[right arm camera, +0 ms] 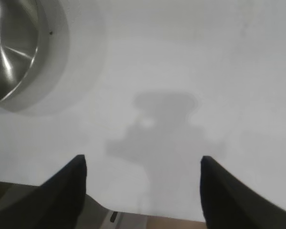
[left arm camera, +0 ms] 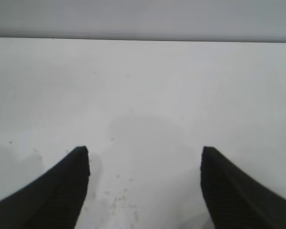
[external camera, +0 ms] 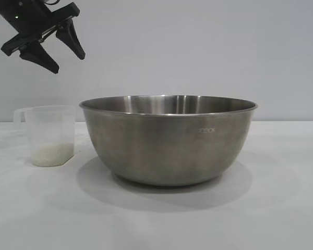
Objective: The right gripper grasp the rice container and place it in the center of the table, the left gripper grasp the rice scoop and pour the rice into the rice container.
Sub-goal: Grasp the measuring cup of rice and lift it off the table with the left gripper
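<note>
Scoop (external camera: 51,136) with rice (external camera: 52,154) was noted beside the bowl (external camera: 168,139), directly beneath the left gripper (external camera: 69,56); both grippers' jaws were apart, empty.

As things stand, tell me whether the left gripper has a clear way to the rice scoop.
Probably yes: the left gripper hangs open above the rice scoop, nothing between them; the steel bowl stands beside it.

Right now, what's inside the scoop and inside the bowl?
The rice scoop holds a shallow layer of rice at its bottom, seen through the translucent wall. The rice container's far inner wall looks bare; its floor is hidden behind the near wall, so contents there cannot be told.
</note>
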Robot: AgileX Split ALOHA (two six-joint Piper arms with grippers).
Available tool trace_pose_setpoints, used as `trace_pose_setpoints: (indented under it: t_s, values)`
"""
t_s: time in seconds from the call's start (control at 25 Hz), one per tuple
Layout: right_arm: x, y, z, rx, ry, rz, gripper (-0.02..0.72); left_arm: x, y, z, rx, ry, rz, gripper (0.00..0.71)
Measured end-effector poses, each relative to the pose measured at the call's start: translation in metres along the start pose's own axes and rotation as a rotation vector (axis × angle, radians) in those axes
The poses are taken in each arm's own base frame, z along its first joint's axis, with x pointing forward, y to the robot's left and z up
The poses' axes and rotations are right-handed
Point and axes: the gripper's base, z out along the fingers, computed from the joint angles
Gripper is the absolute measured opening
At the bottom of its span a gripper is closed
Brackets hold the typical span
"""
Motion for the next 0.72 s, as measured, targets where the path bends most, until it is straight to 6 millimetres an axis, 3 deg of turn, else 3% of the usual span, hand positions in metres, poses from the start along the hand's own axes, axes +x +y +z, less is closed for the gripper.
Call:
trace_pose_setpoints:
  t_s: [0.36,0.72]
  values:
    - [0.072,0.001,0.003,0.02,-0.252,-0.003,0.414,0.0,0.0,0.0,0.0,0.0,0.0,0.447]
    - [0.104,0.003,-0.006,0.025,-0.478,-0.011,0.414,0.0,0.0,0.0,0.0,0.0,0.0,0.447]
